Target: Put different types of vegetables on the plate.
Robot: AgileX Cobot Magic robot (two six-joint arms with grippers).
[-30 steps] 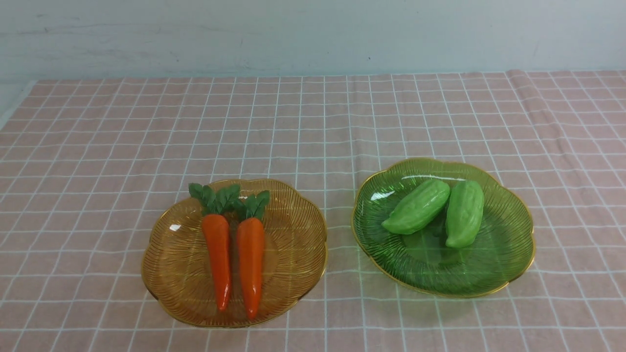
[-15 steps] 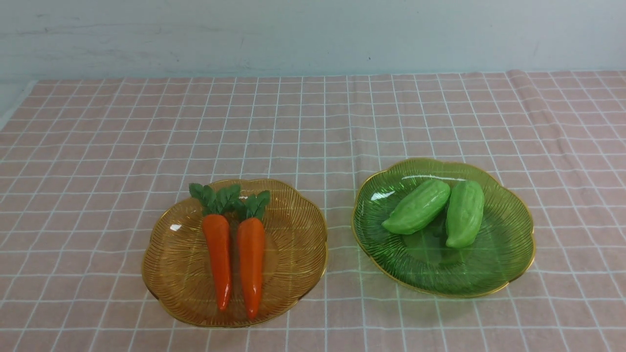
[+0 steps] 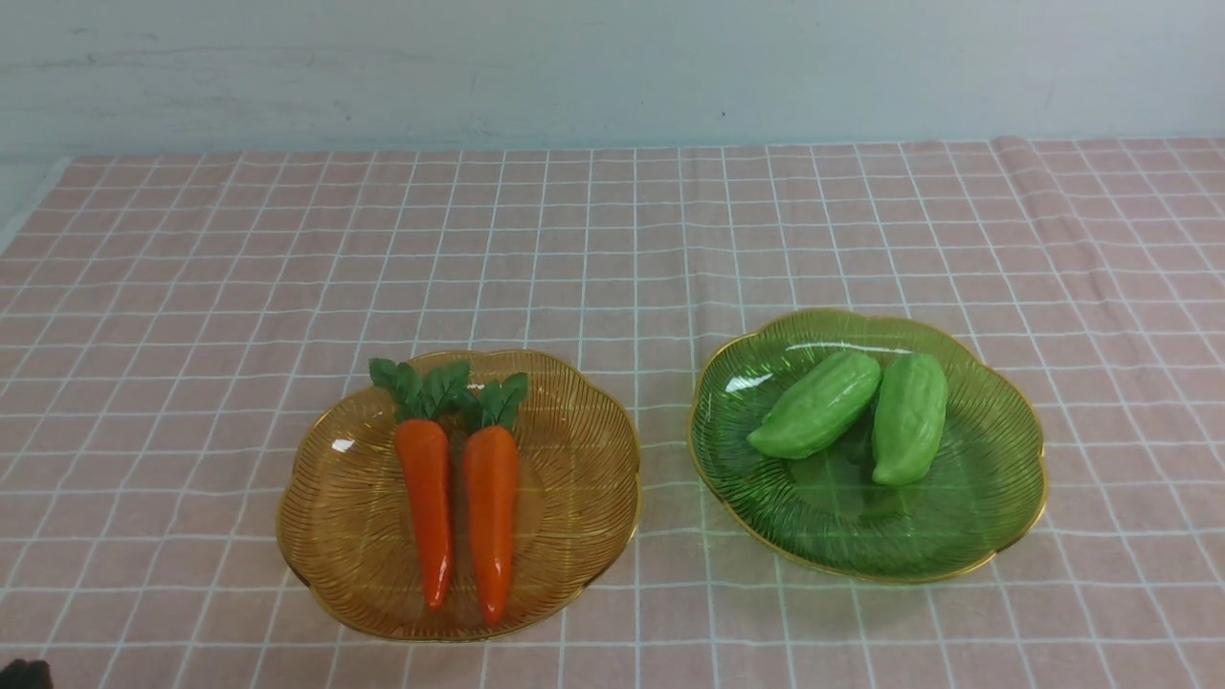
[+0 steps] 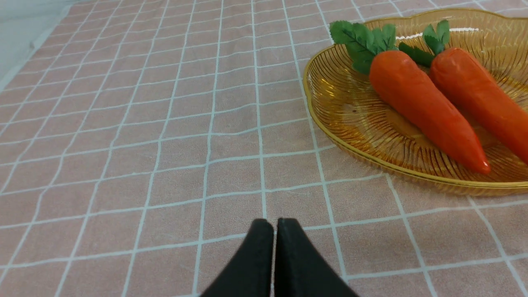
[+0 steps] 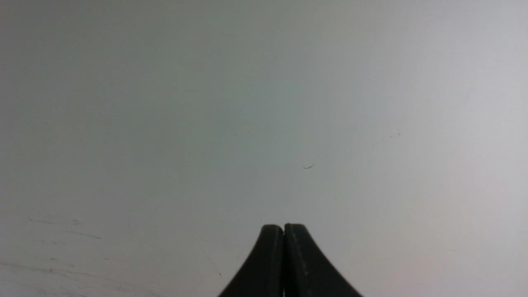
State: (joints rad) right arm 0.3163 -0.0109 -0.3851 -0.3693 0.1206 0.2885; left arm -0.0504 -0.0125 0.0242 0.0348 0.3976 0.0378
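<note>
Inspecting your left gripper (image 4: 275, 225), you find its jaws pressed together, empty, low over the checked cloth (image 4: 165, 136); both carrots (image 4: 425, 103) lie on the amber plate (image 4: 330, 111) ahead and to its right. Your right gripper (image 5: 284, 229) is likewise closed, facing a blank wall (image 5: 247, 103). Both gourds (image 3: 813, 404) sit on the green plate (image 3: 995, 498).

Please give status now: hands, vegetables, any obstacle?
Left hand shut, empty; right hand shut, empty. Carrots on amber plate, gourds on green plate. No obstacle visible.
</note>
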